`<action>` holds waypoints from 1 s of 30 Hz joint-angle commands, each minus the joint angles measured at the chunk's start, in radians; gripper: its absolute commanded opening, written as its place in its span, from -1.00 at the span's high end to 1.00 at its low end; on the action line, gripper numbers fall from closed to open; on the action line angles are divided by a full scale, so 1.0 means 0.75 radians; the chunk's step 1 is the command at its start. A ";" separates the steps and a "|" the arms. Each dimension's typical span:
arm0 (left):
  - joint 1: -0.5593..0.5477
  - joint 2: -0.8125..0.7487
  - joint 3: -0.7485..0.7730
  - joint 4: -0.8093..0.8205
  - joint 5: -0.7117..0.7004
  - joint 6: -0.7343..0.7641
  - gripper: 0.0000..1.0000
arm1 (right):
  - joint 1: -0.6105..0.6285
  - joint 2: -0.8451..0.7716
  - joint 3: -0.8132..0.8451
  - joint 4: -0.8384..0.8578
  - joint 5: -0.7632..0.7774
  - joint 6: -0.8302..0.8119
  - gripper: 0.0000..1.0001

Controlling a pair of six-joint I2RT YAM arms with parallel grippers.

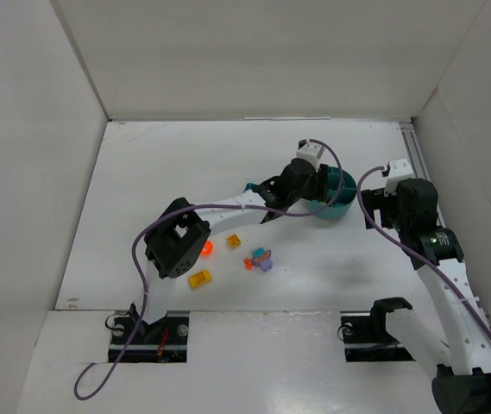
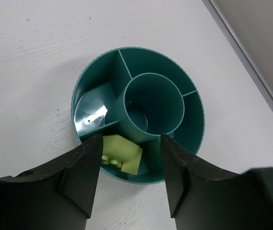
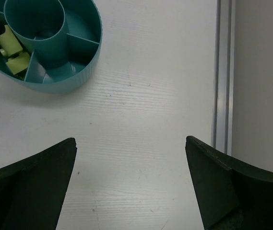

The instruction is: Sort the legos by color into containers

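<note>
We see the left claw [image 2: 131,143] poised directly above the teal bowl [image 2: 150,62], fingers spread and gripping nothing. The yellow-green brick [image 2: 123,154] lies below them in the outer compartment at the bowl's 6 o'clock, so we judge this a drop into that colour's section. The right claw [image 3: 130,141] hangs wide open over the bare counter [image 3: 141,96] at the bowl's 3 o'clock, likely kept clear of its partner. From above, an orange-red brick [image 1: 207,249], a yellow-orange brick [image 1: 199,278] and a purple brick [image 1: 265,264] lie unsorted at 8 o'clock from the bowl.
</note>
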 commanded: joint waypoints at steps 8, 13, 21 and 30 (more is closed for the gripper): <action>-0.001 -0.226 -0.142 0.102 0.004 -0.014 -0.66 | -0.007 -0.060 -0.030 0.058 -0.099 -0.062 -1.00; 0.013 -0.455 -0.299 0.074 -0.049 -0.026 -1.00 | -0.007 -0.072 -0.043 0.104 -0.213 -0.136 -1.00; 0.234 -0.866 -0.853 0.034 0.012 -0.204 -1.00 | 0.289 -0.009 -0.077 0.244 -0.348 -0.238 -0.97; 0.259 -1.376 -1.165 -0.458 -0.378 -0.556 -1.00 | 0.972 0.494 0.035 0.536 -0.137 -0.128 -0.97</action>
